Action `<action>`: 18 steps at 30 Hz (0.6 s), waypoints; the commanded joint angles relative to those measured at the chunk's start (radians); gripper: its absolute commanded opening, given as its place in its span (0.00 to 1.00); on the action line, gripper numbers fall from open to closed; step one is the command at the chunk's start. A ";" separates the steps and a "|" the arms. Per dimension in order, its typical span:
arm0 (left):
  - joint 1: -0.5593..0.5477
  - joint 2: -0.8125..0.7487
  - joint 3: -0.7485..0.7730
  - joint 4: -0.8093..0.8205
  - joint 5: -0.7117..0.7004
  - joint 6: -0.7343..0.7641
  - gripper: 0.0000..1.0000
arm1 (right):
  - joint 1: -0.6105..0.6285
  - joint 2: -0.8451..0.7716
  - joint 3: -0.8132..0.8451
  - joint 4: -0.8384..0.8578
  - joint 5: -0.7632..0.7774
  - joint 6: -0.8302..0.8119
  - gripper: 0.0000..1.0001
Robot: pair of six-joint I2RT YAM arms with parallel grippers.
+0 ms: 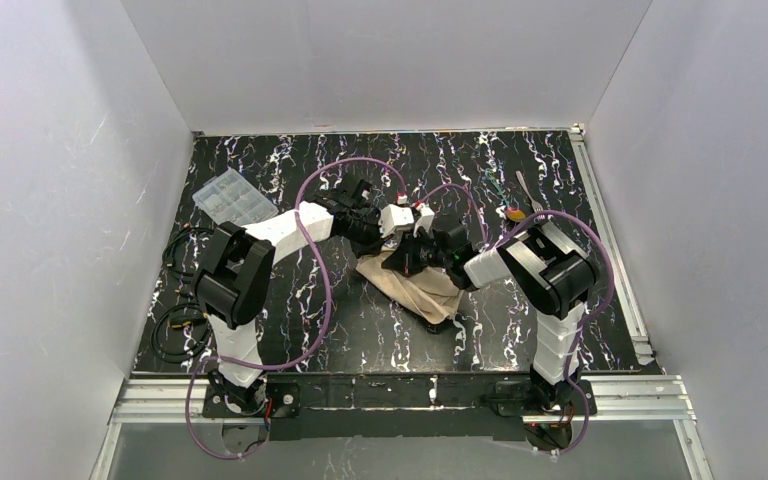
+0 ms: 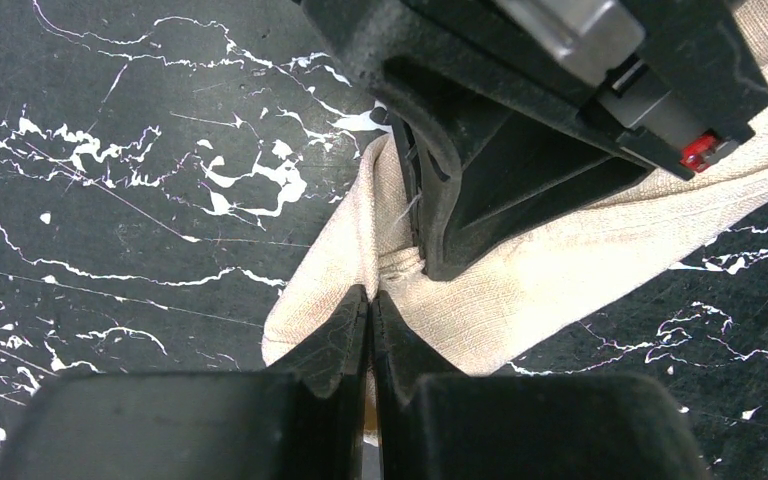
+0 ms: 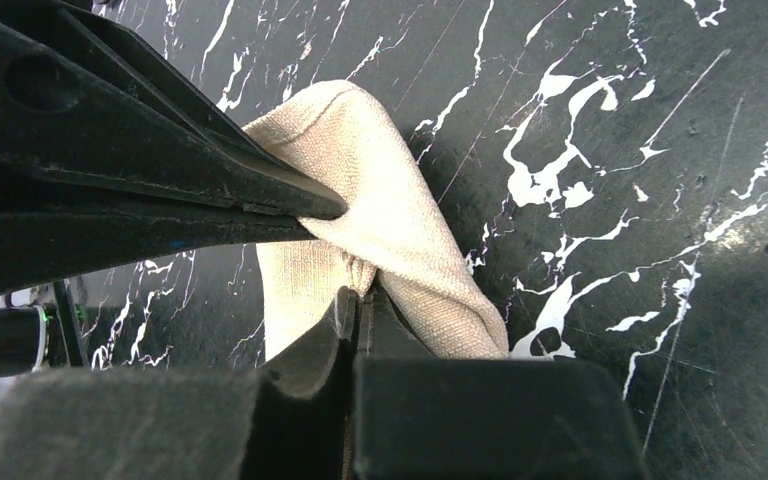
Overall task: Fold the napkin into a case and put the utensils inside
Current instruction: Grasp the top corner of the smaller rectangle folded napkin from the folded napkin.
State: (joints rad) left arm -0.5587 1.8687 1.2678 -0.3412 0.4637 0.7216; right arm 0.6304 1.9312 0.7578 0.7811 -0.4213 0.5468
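Over at 10 o'clock on the black, white-veined marble-look table (image 1: 360, 340) we've got a clear plastic compartment box (image 1: 233, 197), well apart from everything else.

Moving in, the left gripper (image 2: 372, 300) is clenched tight, its black fingertips pinching a fold of the napkin (image 2: 520, 280). That's the plain, soft tan-beige cloth, bunched and partly folded at dead centre of the table, with its loose end trailing toward 5 o'clock.

Just beside it, the right gripper (image 3: 358, 300) reaches in from 3 o'clock and is squeezed shut on a fold of the same cloth too. The two sets of fingers sit pretty much nose to nose over it.

Further right, up around 1 o'clock, we can see the thin silver metal fork (image 1: 528, 190). Just beside it is the small spoon (image 1: 513, 213) with the orange-yellow bowl. Both are lying on the table, well apart from the napkin.
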 commanded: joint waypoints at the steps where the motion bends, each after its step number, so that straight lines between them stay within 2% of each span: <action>1: -0.001 -0.055 0.016 -0.046 0.047 -0.001 0.00 | -0.013 0.005 0.004 -0.013 0.021 -0.010 0.01; 12: -0.001 -0.080 -0.038 -0.015 0.034 0.083 0.00 | -0.030 -0.009 0.113 -0.128 0.014 -0.004 0.01; 18: -0.004 -0.076 -0.061 0.015 -0.002 0.100 0.00 | -0.029 -0.026 0.092 -0.057 -0.028 0.039 0.01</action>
State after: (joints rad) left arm -0.5587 1.8385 1.2304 -0.3222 0.4675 0.7971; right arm 0.6086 1.9308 0.8398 0.6605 -0.4297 0.5549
